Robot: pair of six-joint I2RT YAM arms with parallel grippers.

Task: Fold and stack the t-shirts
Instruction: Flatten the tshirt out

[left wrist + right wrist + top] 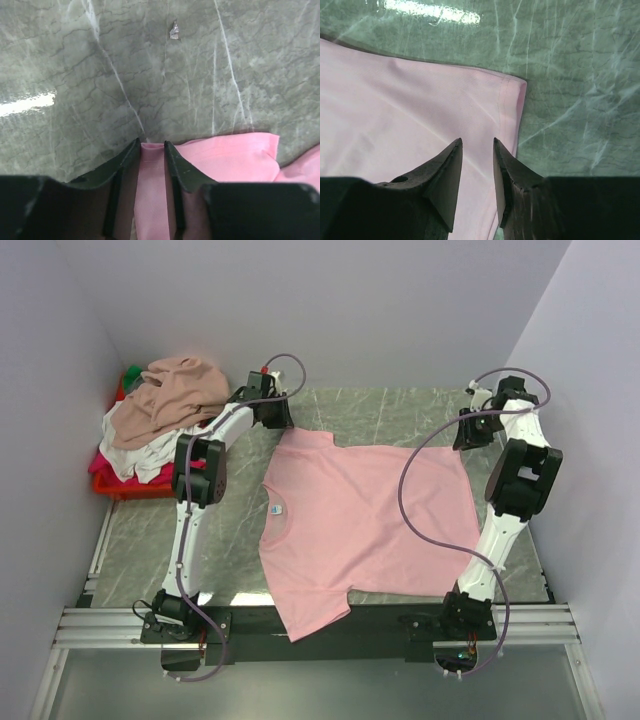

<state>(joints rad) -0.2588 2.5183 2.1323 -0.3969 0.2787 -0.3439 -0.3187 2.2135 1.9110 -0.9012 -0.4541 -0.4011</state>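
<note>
Folding is barely starting: light-pink cloth t-shirt (360,510) is lying flat, left gripper (152,146) and right gripper (477,143) hovering slightly open at its far edge, clamping nothing yet.

Grey-green marbled tabletop (400,415) between plain pale lilac walls (340,300), bright glare patches (27,105).

A grey-green marbled table (400,410) with white veins fills the middle of the scene. A red basket (108,485) sits at its far left, against the left wall (45,390). Pale walls also close the far and right sides. Silver rails (320,628) run left to right along the near edge. A small pale scrap (174,31) lies on the tabletop, and bright glare (432,12) streaks its glossy surface.
</note>
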